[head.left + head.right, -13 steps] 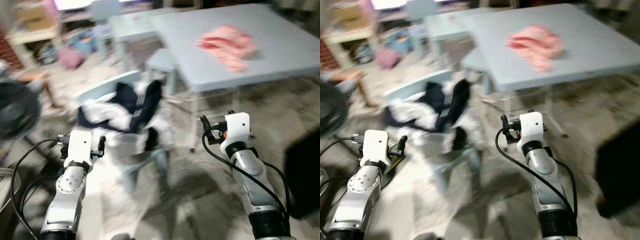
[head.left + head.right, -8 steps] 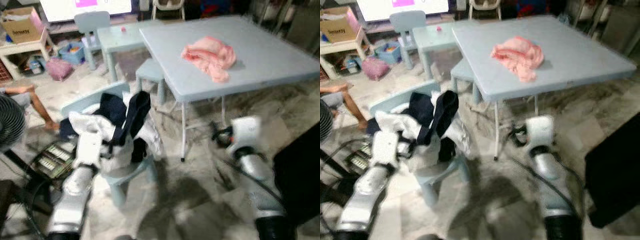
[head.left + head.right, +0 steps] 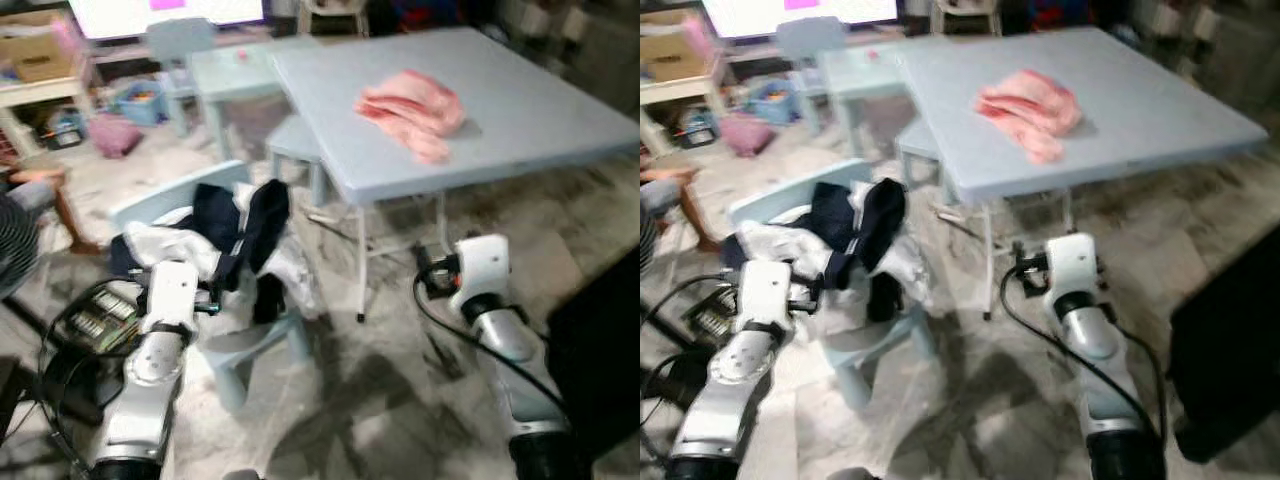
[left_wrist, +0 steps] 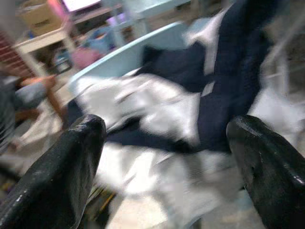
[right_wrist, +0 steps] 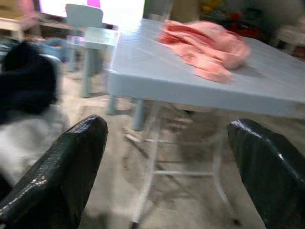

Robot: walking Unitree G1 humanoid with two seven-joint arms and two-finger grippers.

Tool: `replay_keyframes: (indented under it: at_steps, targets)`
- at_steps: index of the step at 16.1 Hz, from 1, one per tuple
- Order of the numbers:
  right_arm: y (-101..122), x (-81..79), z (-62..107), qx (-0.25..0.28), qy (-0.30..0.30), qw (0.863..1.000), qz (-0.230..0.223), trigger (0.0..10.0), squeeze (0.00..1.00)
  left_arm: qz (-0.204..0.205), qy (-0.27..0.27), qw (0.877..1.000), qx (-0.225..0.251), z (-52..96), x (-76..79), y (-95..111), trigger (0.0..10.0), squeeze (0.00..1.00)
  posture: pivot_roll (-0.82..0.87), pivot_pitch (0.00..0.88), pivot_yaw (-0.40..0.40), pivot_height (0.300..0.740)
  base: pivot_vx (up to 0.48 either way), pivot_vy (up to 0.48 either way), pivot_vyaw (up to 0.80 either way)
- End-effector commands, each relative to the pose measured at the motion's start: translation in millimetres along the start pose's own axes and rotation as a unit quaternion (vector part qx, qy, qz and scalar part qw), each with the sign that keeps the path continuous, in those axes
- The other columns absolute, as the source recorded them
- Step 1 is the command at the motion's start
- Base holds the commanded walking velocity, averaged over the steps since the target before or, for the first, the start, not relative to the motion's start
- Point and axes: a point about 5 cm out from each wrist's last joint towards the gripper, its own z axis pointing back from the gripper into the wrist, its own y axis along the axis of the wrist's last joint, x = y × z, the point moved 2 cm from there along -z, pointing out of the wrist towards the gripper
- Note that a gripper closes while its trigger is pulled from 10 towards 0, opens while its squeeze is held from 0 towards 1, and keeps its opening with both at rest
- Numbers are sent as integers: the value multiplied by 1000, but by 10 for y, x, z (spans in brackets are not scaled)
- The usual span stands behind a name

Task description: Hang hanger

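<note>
A heap of navy and white clothes (image 3: 230, 235) lies on a small light-blue chair (image 3: 255, 340) on the floor ahead to the left. My left arm (image 3: 160, 340) reaches toward it. In the left wrist view my left gripper (image 4: 167, 129) is open, its black fingers (image 4: 71, 162) wide apart with the clothes (image 4: 157, 109) just beyond them. My right arm (image 3: 485, 300) is raised near the leg of a grey-blue folding table (image 3: 530, 110). My right gripper (image 5: 167, 129) is open and holds nothing. It faces the table edge (image 5: 190, 86).
A pink cloth (image 3: 410, 100) lies on the table. A small blue table (image 3: 225, 65) and stool (image 3: 295, 140) stand behind. A fan (image 3: 15, 250), a person's leg (image 3: 40, 185) and a power strip (image 3: 100, 320) are at the left. A dark block (image 3: 600, 340) stands at the right.
The whole picture has shifted and sharpened, so the camera moved. Both arms stay out in front, the left one now close to the chair's clothes. Nothing was taken hold of.
</note>
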Motion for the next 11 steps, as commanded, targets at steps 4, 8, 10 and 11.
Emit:
replay_keyframes:
  at_steps: [4,8,10,11]
  targets:
    - [12,16,0,0,-1,1000,0,10000,0,3,-3,1000,-6,-9,6,-9,10000,0,2,25,13,740,0,480,0]
    - [20,16,1,2,-2,1000,-4,10000,0,-3,-8,1000,4,-14,24,21,10000,0,1,26,15,740,0,480,0]
    - [35,31,-8,4,-6,1000,-9,10000,0,-1,-22,1000,19,-5,66,76,10000,0,0,25,15,740,0,0,0]
    - [35,32,-12,4,-6,1000,-8,10000,0,0,-28,999,20,-4,78,81,10000,0,-1,22,13,740,0,0,0]
